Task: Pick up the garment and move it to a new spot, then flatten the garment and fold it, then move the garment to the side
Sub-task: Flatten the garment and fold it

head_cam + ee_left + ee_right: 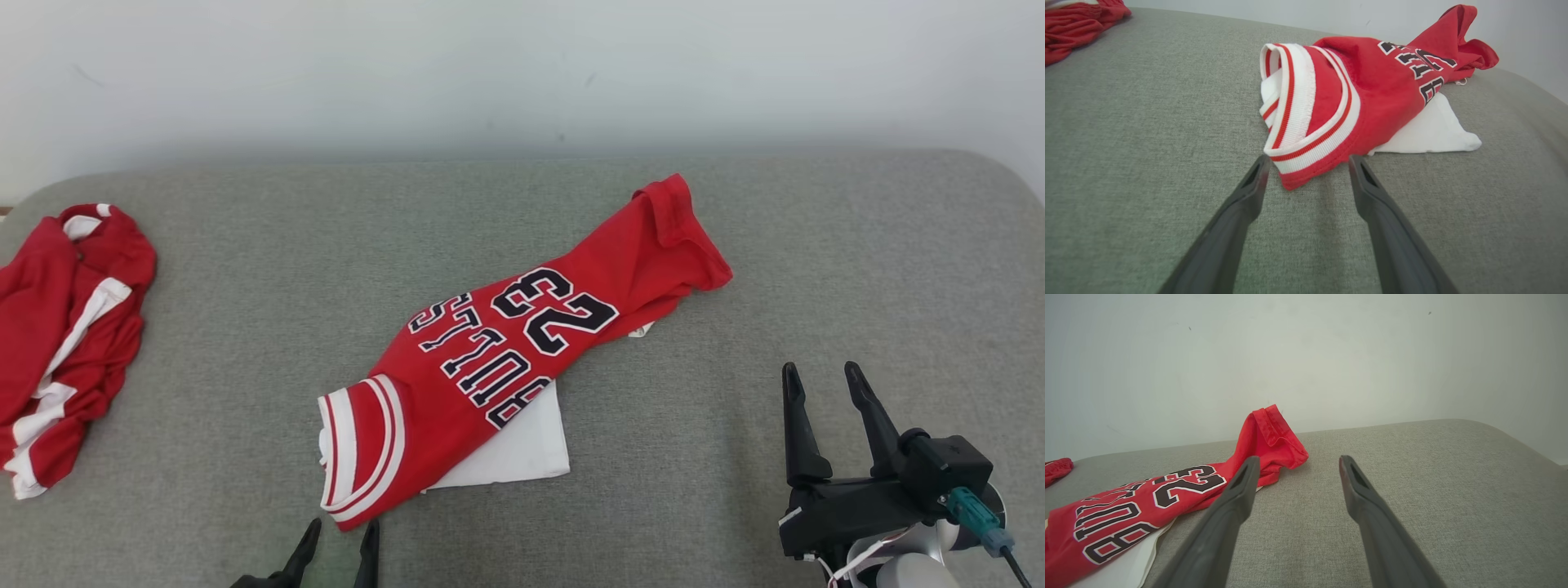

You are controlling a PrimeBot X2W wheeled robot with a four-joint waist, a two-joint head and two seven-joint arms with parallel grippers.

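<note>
A red basketball jersey, the garment (522,343), lies rumpled and slanted across the middle of the grey cushion, black-and-white lettering and "23" facing up, white lining poking out beneath. Its striped white-and-red trim (1306,110) points toward me. My left gripper (336,527) is open at the bottom edge, just short of that trimmed end; in the left wrist view its fingertips (1308,161) straddle the jersey's nearest corner without touching. My right gripper (819,373) stands open to the right of the jersey, above bare cushion. In the right wrist view the garment (1167,494) lies to the left of the open fingers.
A second red-and-white piece of clothing (65,343) is heaped at the cushion's far left edge. The grey cushion (857,269) has rounded corners and backs onto a pale wall (522,73). Bare fabric stretches to the right of the jersey.
</note>
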